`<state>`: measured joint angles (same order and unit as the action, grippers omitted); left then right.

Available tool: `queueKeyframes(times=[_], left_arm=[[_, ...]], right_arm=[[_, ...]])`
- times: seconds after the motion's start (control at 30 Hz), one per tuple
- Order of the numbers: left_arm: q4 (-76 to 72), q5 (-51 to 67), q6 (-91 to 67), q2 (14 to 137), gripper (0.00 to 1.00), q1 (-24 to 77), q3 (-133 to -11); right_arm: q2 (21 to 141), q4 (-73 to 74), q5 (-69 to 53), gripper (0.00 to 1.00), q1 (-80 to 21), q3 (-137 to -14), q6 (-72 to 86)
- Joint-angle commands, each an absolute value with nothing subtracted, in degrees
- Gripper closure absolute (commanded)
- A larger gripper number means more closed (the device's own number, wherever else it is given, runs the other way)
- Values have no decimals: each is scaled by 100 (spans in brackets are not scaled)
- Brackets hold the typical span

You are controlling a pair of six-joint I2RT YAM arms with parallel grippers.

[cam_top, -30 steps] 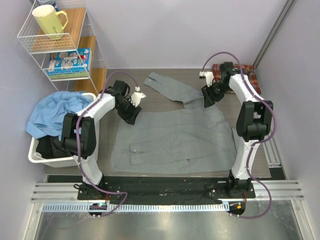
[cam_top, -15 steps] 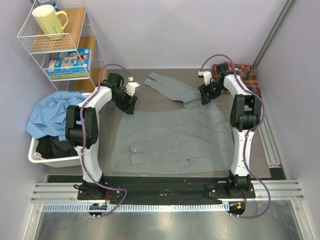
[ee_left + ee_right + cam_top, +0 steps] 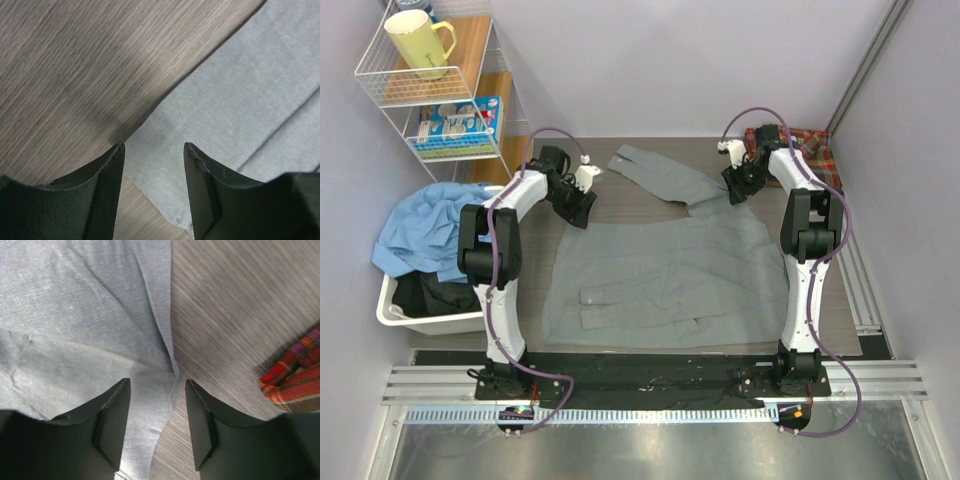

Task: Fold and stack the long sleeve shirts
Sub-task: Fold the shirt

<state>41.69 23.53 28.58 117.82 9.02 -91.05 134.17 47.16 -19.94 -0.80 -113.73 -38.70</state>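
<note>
The grey shirt lies spread flat on the table, and the plaid shirt is a small bundle at the far right corner. The left gripper and the right gripper each hang over the far edge of the grey shirt, with jaws half open and holding nothing. I judge that the fold is only beginning: next both must go down onto the cloth edge and close.
</note>
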Motion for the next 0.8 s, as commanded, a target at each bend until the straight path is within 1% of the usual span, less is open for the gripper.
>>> queueKeyframes(times=[0.0,0.03,0.1,0.13,0.17,0.27,0.3,0.37,0.4,0.47,0.67,0.77], left_arm=[[4368,2312,3181,12014,49,861,-9474],[4394,2285,3243,12058,49,861,-9509],[4447,2233,3287,12172,49,861,-9597],[4517,2206,3322,12216,49,861,-9702],[4578,2171,3348,12269,49,861,-9773],[4685,2075,3454,12401,49,853,-9905],[4650,2057,3454,12393,49,853,-9905],[4614,2039,3454,12366,50,853,-9975],[4640,2065,3463,12340,50,835,-10002],[4658,2065,3506,12331,50,817,-10115],[5351,2214,3893,12603,50,791,-10520],[5537,2373,3990,12604,50,791,-10442]], right_arm=[[13429,4562,-1890,49,-70,-11707,-4008],[13456,4562,-1907,50,-70,-11742,-4017],[13517,4562,-1916,56,-79,-11786,-4017],[13552,4570,-1925,60,-79,-11830,-4008],[13561,4570,-1934,66,-88,-11830,-4008],[13562,4588,-1969,74,-79,-11795,-4008],[13553,4588,-1986,80,-88,-11778,-4025],[13544,4614,-2030,86,-79,-11760,-4034],[13544,4632,-2048,91,-79,-11760,-4034],[13544,4641,-2118,98,-79,-11768,-4043],[13518,4746,-2381,99,-79,-11918,-3990],[13465,4825,-2496,99,-70,-11953,-3973]])
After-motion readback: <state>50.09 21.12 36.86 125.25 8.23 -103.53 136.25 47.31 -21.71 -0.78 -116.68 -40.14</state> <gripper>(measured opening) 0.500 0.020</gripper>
